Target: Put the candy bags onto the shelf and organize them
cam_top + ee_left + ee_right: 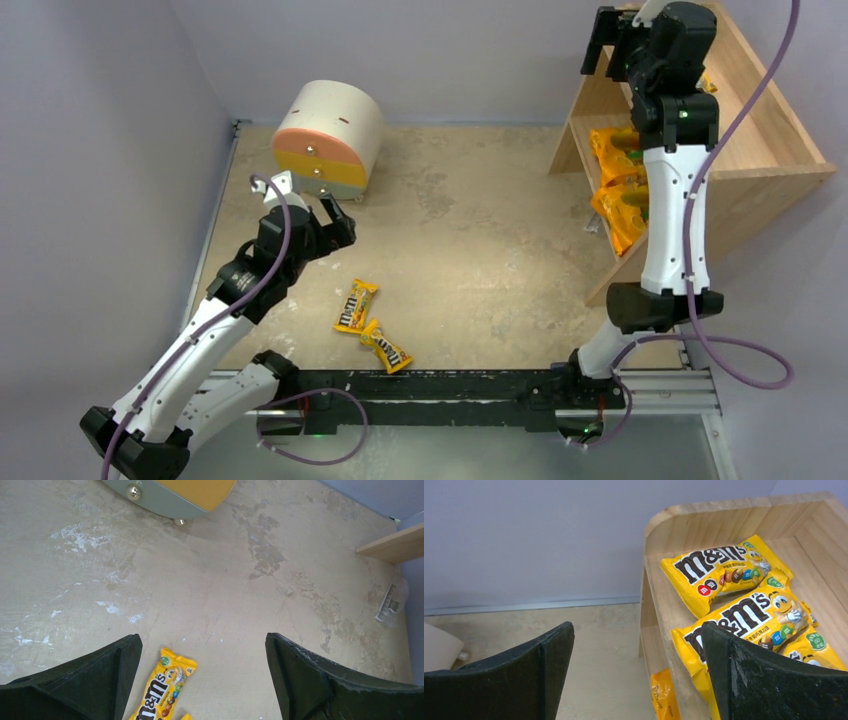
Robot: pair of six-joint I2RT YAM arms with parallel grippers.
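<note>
Two yellow M&M's packets lie on the table, one (356, 305) above the other (386, 346). My left gripper (312, 205) is open and empty, up-left of them; in the left wrist view (202, 645) one packet (162, 690) lies near the left finger. The wooden shelf (770, 130) stands at the right. Two orange bags (615, 150) (620, 210) lie on its lower tier. My right gripper (608, 45) hovers open and empty by the shelf's top tier (704, 517), where three M&M's packets (719, 572) (744, 617) (814, 652) lie. An orange bag (664, 695) shows below.
The round cream cabinet (328, 135) with orange and yellow drawers stands at the back left, close to my left gripper; its drawers (185, 492) show in the left wrist view. A small clear wrapper scrap (390, 605) lies by the shelf's foot (395, 545).
</note>
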